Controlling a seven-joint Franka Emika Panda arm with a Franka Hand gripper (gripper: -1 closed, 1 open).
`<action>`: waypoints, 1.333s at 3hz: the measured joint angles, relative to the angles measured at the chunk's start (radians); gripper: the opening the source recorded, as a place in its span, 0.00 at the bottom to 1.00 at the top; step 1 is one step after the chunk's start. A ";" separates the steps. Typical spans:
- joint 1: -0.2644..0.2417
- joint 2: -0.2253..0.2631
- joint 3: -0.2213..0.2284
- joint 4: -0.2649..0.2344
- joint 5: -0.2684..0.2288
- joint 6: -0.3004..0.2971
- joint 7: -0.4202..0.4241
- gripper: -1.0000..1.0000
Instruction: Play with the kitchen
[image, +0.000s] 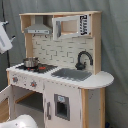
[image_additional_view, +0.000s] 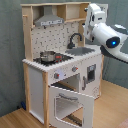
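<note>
The jaws are apart. In the second exterior view I see only the white robot arm with its rounded joint and blue light (image_additional_view: 106, 34), raised at the second exterior view's right, above the sink side of the kitchen and apart from it. In the first exterior view a white piece of the arm shows at the first exterior view's left edge, beside the hood.

The child-size white and light-wood toy kitchen (image: 60, 90) stands upright on the wooden floor (image_additional_view: 15, 119) before a grey curtain (image: 114, 45). Its long axis runs along the counter, from the black stovetop (image: 37, 67) to the grey sink (image: 71, 74) with the black curved faucet (image: 83, 58). In the first exterior view its front faces toward the camera and a little to the first exterior view's left. In the second exterior view the front faces toward the second exterior view's right.

A small metal pot (image_additional_view: 48, 56) stands on the stovetop under the grey hood (image_additional_view: 49, 21). The windowed oven door (image_additional_view: 71, 106) hangs open, swung sideways and outward from the front. Above the sink side is a shelf with a small framed window panel (image: 71, 26).
</note>
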 joint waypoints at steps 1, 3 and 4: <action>0.041 -0.061 0.050 -0.001 0.000 -0.018 -0.047 1.00; 0.086 -0.137 0.224 -0.036 -0.008 -0.019 -0.110 1.00; 0.153 -0.140 0.285 -0.098 -0.028 -0.021 -0.133 1.00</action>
